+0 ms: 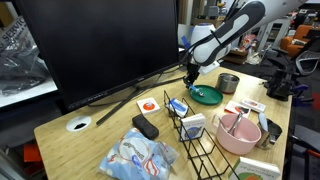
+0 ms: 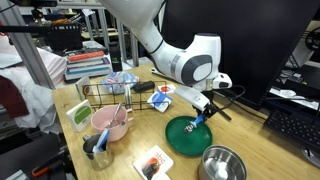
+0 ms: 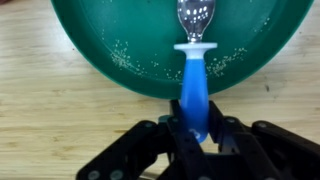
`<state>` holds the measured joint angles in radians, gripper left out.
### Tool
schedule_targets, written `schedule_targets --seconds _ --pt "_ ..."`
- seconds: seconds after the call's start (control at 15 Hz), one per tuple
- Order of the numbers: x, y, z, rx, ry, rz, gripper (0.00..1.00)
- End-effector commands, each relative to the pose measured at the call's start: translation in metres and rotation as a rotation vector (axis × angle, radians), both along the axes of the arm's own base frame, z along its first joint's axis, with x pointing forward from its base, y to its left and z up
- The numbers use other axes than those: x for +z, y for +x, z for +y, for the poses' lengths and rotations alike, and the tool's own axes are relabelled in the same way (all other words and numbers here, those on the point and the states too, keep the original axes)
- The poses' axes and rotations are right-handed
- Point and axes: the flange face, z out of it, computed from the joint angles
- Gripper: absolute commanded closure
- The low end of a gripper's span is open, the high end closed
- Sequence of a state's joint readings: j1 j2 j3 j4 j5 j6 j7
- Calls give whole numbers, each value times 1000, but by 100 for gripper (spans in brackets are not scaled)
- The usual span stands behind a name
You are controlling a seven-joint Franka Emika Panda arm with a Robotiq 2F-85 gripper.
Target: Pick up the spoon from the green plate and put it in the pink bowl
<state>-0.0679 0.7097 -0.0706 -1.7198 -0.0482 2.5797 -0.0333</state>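
The spoon (image 3: 194, 60) has a blue handle and a silver bowl end. My gripper (image 3: 194, 128) is shut on the handle's end. The spoon's bowl end lies over the inside of the dark green plate (image 3: 110, 40); I cannot tell whether it touches. In both exterior views the gripper (image 1: 189, 77) (image 2: 204, 110) hangs at the plate's edge (image 1: 212, 97) (image 2: 180, 140), with the spoon (image 2: 197, 124) pointing down into it. The pink bowl (image 1: 240, 138) (image 2: 106, 128) stands apart from the plate, and a silver utensil (image 2: 119, 114) leans in it.
A silver metal cup (image 1: 229, 82) (image 2: 222, 165) stands near the plate. A black wire rack (image 1: 196, 135) (image 2: 110, 95) stands beside the pink bowl. A large monitor (image 1: 100, 45) fills the back. A blue-white packet (image 1: 140, 155) and small cards lie on the wooden table.
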Motion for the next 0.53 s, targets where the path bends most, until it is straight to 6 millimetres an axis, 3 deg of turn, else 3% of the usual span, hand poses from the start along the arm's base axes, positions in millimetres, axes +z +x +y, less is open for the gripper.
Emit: schedule_targets --seconds 0.0,0.2,0.47 --pt "8 -6 -3 -3 19 -14 73" --pt "13 -8 -7 -14 13 -21 77" --pt "35 -12 -10 -14 13 -49 79"
